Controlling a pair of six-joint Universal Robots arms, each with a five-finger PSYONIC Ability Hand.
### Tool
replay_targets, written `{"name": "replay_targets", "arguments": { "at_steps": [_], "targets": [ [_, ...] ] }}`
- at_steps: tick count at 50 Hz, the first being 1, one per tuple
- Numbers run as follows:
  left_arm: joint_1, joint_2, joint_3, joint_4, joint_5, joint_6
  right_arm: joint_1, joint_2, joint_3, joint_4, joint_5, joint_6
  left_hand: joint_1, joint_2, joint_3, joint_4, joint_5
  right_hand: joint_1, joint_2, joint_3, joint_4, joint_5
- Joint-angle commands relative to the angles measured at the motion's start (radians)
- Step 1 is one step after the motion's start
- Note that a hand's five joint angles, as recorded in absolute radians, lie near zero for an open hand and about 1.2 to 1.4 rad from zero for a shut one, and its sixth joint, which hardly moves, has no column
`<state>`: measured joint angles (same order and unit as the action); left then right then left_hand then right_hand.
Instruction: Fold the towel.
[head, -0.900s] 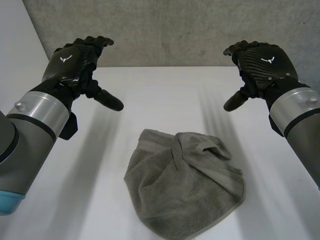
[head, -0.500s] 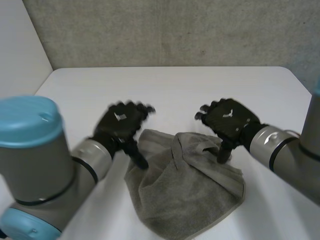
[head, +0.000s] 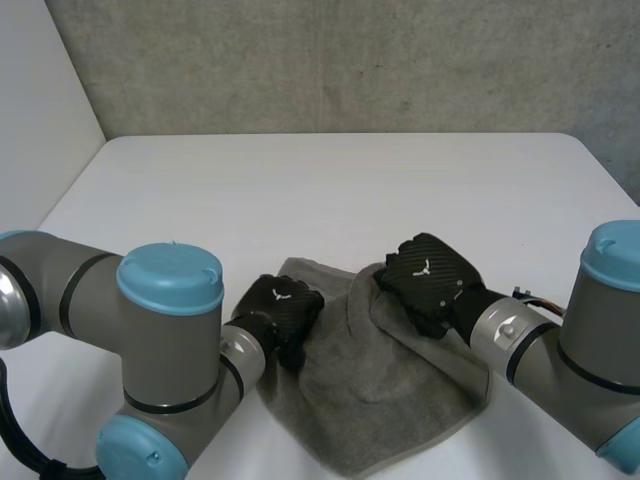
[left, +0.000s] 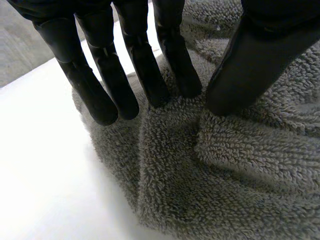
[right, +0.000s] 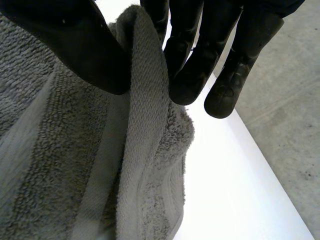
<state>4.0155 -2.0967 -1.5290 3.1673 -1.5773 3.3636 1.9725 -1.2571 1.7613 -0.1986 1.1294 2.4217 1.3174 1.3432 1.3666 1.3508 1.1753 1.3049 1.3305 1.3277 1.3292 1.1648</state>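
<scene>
Towel (head: 375, 400), grey and rumpled, lies on the white table (head: 350, 180), near the robot and between its two arms. At the left, the left arm (head: 150, 330) bends in low over the table, and the left hand (head: 283, 315) sits palm-down on the towel's left edge. In its wrist view the fingers (left: 170, 60) are straight and a little spread, their tips pressed into the pile just inside that edge, with the thumb (left: 250, 65) planted close beside them (no fold is lifted between them). Towards the middle the cloth lies in soft ridges. At the right, the right hand (head: 428, 280) rests on the towel's far right part, where a hemmed edge stands up. There the thumb (right: 75, 45) bears on one side of the raised fold and the fingers (right: 192, 60) on the other, clamped on the cloth. The right arm (head: 570, 350) comes in from the right.
</scene>
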Motion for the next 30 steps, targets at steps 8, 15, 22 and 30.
{"name": "replay_targets", "arguments": {
  "at_steps": [8,15,22,30],
  "targets": [
    [0.091,0.327,0.018,-0.013,0.01,-0.115,-0.014,-0.203,-0.207,0.33,0.056,0.255,0.079,0.053,0.03,0.045,0.046,0.091,0.066,0.069,0.067,0.057],
    [0.149,0.422,0.101,-0.053,0.01,-0.128,-0.004,-0.196,-0.408,0.392,0.174,0.27,0.079,0.053,0.03,0.045,0.046,0.091,0.066,0.069,0.067,0.057],
    [0.145,0.376,0.012,-0.066,0.016,-0.127,-0.018,-0.096,-0.421,0.421,0.274,0.272,-0.06,-0.086,-0.109,-0.094,-0.093,0.091,0.066,0.069,0.067,0.057],
    [0.088,0.206,-0.079,-0.053,0.016,-0.125,-0.087,0.148,-0.514,0.424,0.542,0.238,-0.935,-0.961,-0.984,-0.969,-0.968,0.091,0.066,0.069,0.067,0.057]
  ]
}}
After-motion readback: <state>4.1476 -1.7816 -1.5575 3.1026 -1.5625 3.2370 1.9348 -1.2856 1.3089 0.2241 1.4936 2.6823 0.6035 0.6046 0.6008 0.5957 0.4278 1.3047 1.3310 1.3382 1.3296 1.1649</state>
